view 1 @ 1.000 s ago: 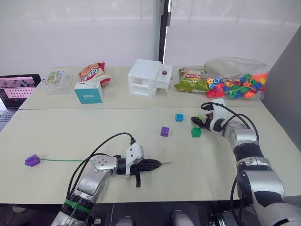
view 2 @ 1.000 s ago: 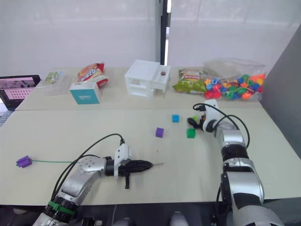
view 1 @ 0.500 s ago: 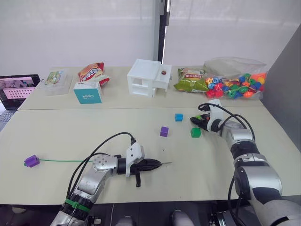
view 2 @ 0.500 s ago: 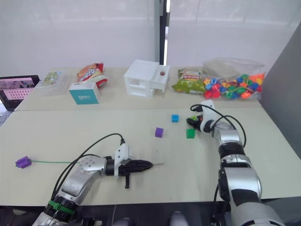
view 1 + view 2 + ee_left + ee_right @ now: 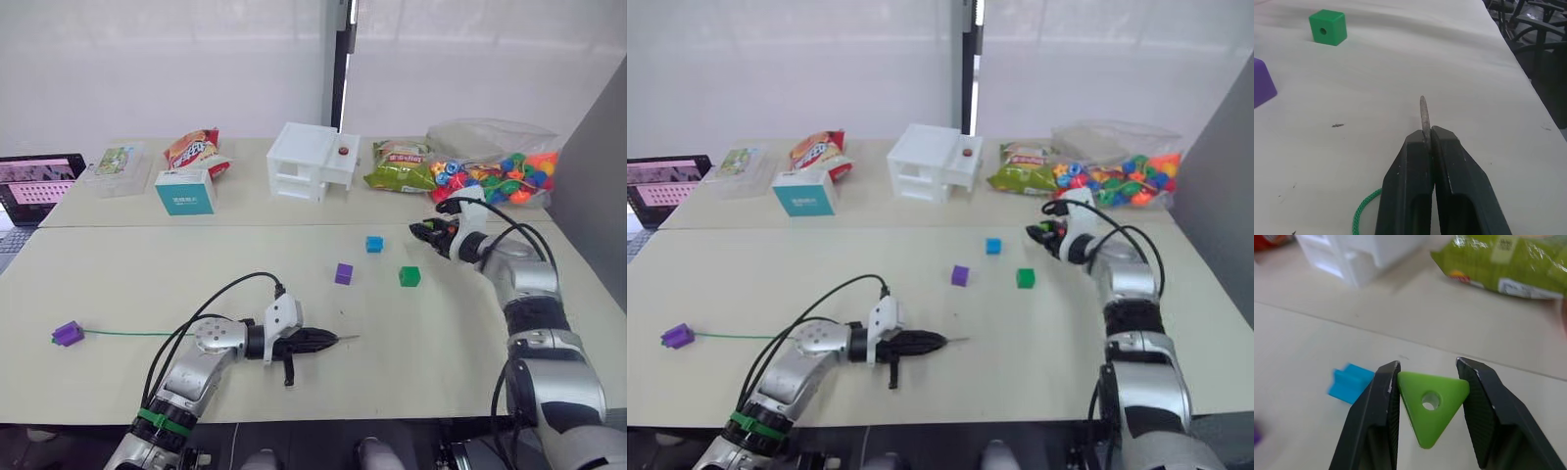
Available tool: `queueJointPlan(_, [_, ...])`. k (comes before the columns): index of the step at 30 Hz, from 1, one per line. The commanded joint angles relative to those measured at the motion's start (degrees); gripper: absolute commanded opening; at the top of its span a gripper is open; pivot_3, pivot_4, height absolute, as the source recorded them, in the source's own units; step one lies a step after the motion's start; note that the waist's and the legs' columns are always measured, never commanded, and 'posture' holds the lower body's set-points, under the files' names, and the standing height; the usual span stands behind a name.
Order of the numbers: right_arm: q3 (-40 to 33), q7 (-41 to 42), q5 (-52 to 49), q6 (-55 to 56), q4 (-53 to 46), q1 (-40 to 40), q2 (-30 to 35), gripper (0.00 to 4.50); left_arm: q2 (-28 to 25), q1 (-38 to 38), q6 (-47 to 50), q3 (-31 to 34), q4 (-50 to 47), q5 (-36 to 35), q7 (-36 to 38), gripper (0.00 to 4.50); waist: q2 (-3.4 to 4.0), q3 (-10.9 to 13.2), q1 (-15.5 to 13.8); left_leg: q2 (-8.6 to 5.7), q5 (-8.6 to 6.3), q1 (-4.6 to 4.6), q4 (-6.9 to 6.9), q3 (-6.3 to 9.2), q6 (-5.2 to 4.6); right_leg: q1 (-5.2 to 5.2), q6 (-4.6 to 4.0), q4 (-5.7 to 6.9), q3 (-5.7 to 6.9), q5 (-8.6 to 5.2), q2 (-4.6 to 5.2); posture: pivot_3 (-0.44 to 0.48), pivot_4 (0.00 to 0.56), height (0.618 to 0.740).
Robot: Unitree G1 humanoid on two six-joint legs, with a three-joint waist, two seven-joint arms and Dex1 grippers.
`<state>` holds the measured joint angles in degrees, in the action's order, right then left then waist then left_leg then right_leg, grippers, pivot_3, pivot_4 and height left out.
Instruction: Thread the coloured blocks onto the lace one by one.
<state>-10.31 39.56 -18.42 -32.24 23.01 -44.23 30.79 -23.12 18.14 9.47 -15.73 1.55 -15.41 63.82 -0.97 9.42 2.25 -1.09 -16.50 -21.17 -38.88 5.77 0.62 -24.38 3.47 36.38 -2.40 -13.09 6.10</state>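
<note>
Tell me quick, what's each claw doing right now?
Left claw: shut on the lace tip.
Right claw: shut on a lime green block.

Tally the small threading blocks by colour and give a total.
Purple: 2, one loose, one on the lace's far end
Blue: 1
Dark green: 1
Lime green: 1, in the right gripper
Total: 5

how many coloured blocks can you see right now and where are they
5. A purple block sits on the lace at the table's left; another purple, a blue and a dark green lie mid-table; a lime green one is in the right claw.
</note>
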Motion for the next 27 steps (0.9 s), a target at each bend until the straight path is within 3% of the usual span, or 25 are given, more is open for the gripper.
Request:
queueJointPlan(1, [-1.86, 3.27, -9.94, -10.22, -22.4, 7.56, 1.59, 1.27, 0.61, 1.57, -1.69, -0.64, 1.29, -0.2, 1.76, 0.0, 0.0, 0.0, -0.15, 0.0, -0.01, 0.01, -0.02, 0.0, -0.03, 0.0, 0.0, 0.03, -0.01, 0.0, 0.0, 0.0, 0.15, 0.74])
queueJointPlan(5, [-3.89, 0.01, -16.62, -16.31, -39.41, 19.77, -0.18, 1.27, 1.32, 3.43, -2.35, -1.32, 3.86, -0.28, 3.59, 0.0, -0.01, -0.01, -0.6, -0.03, -0.03, 0.02, -0.05, 0.01, -0.05, 0.07, 0.02, -0.18, 0.01, 0.01, 0.01, 0.0, 0.15, 0.74])
queueJointPlan(9, [-4.76, -4.21, -21.71, -18.44, -48.28, 30.42, -5.19, 1.27, 1.65, 4.85, -3.11, -1.84, 5.85, -0.15, 5.52, 0.0, 0.0, -0.01, -0.76, -0.05, -0.03, 0.07, -0.1, -0.03, -0.05, 0.08, 0.03, -0.21, -0.02, 0.01, 0.01, 0.0, 0.15, 0.74])
queueJointPlan(13, [-2.65, -7.62, -21.53, -16.51, -52.14, 38.52, -9.3, 1.27, 1.78, 5.74, -3.53, -2.06, 7.04, -0.05, 6.75, 0.0, 0.0, -0.01, -1.01, -0.05, -0.02, 0.11, -0.1, -0.04, -0.05, 0.09, 0.03, -0.19, -0.03, 0.0, 0.01, 0.0, 0.15, 0.74])
queueJointPlan(18, [-1.41, -9.67, -18.55, -10.6, -50.25, 42.88, -12.16, 1.27, 1.98, 6.08, -3.68, -2.13, 7.61, 0.08, 7.4, 0.0, 0.01, -0.01, -1.08, -0.05, -0.02, 0.12, -0.1, -0.04, -0.03, 0.09, 0.03, -0.19, -0.03, 0.0, 0.0, 0.0, 0.15, 0.74])
queueJointPlan(27, [4.11, -5.76, -5.58, -1.09, -49.19, 45.78, 0.18, 1.27, 1.71, 5.38, -3.38, -2.06, 6.98, 0.08, 7.47, 0.0, 0.0, -0.01, -1.21, -0.06, -0.01, 0.13, -0.11, -0.07, -0.03, 0.13, 0.04, -0.23, -0.03, 0.0, 0.01, 0.0, 0.15, 0.74])
